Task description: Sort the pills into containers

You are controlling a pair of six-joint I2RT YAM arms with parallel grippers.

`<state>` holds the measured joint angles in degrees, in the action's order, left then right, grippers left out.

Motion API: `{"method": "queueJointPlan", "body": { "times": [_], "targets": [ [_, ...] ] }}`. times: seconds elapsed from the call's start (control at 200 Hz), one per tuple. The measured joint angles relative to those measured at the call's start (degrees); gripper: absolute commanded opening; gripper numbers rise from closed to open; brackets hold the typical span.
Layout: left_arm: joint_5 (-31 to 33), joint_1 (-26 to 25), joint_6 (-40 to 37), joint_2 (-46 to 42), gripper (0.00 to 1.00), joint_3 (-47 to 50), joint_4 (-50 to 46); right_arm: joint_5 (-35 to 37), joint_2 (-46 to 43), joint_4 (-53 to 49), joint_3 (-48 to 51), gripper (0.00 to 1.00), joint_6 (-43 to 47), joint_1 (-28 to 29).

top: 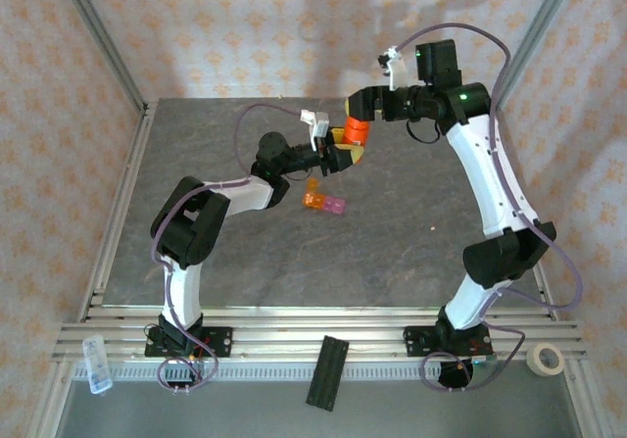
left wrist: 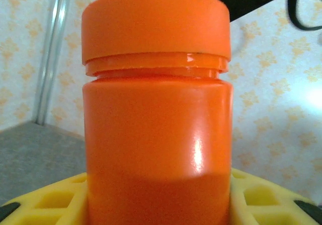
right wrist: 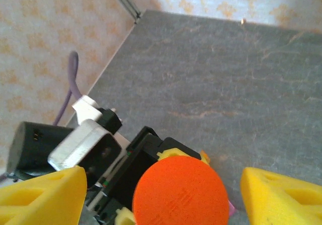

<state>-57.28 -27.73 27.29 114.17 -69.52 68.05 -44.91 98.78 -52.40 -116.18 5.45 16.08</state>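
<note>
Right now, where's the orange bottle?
Top view: the left gripper holds the orange bottle over the back of the table, right gripper open above its cap.

Two robot arms, the left arm (top: 191, 227) and the right arm (top: 485, 164), are appearing alongside one orange bottle (top: 355, 130) wearing one cap (left wrist: 156, 23) and one strip of containers (top: 324, 203), its cells too small for counting. Also showing are one tape roll (top: 546, 359), one black bar (top: 327, 372) and one clear plastic piece (top: 97, 363). One pale speck (top: 431, 227) is showing too, too tiny for identifying.
</note>
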Motion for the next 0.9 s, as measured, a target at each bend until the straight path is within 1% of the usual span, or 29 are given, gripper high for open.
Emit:
{"method": "queueJointPlan", "body": {
  "times": [0.11,0.175,0.2,0.315,0.355,0.395,0.51,0.601,0.661,0.736,0.801,0.901],
  "targets": [
    [-1.57,0.02,1.44,0.0,0.0,-0.31,0.09,-0.24,1.73,-2.12,-0.02,0.76,1.38,0.0],
    [-2.34,0.02,1.84,0.09,0.0,-0.59,0.22,-0.39,2.19,-2.99,-0.02,0.72,1.95,0.0],
    [-2.45,0.02,1.88,0.11,0.0,-0.76,0.35,-0.42,2.23,-3.3,-0.02,0.7,2.1,0.0],
    [-2.89,0.02,3.04,0.37,0.0,-1.29,0.35,-1.27,2.23,-3.65,-0.02,0.51,2.36,0.0],
    [-3.17,0.02,3.34,0.55,0.0,-1.36,0.37,-1.46,2.23,-3.67,0.0,0.47,2.27,0.09],
    [-3.48,0.02,3.54,0.66,0.0,-1.38,0.39,-1.4,2.23,-3.69,0.11,0.44,2.34,0.11],
    [-3.69,0.02,4.26,0.76,0.0,-1.38,0.31,-1.42,2.23,-2.82,1.14,0.32,1.11,0.04],
    [-3.13,0.11,3.8,0.76,0.0,-1.16,-0.85,-0.92,1.6,0.26,3.89,0.29,-1.2,0.04],
    [-1.57,0.09,2.21,0.76,0.0,-0.15,-1.73,0.46,0.59,3.34,7.17,0.28,-3.39,0.39],
    [1.51,-0.42,-1.55,0.59,0.0,2.45,-2.6,4.9,-1.14,7.85,12.81,0.27,-7.06,1.79],
    [5.75,-1.2,-5.7,-0.37,0.0,5.6,-4.52,10.32,-2.78,12.33,18.6,0.27,-10.58,3.65],
    [14.36,-3.21,-12.98,-2.58,0.0,10.14,-8.92,18.97,-5.68,20.52,27.96,0.27,-17.27,6.82]
  ]
}}
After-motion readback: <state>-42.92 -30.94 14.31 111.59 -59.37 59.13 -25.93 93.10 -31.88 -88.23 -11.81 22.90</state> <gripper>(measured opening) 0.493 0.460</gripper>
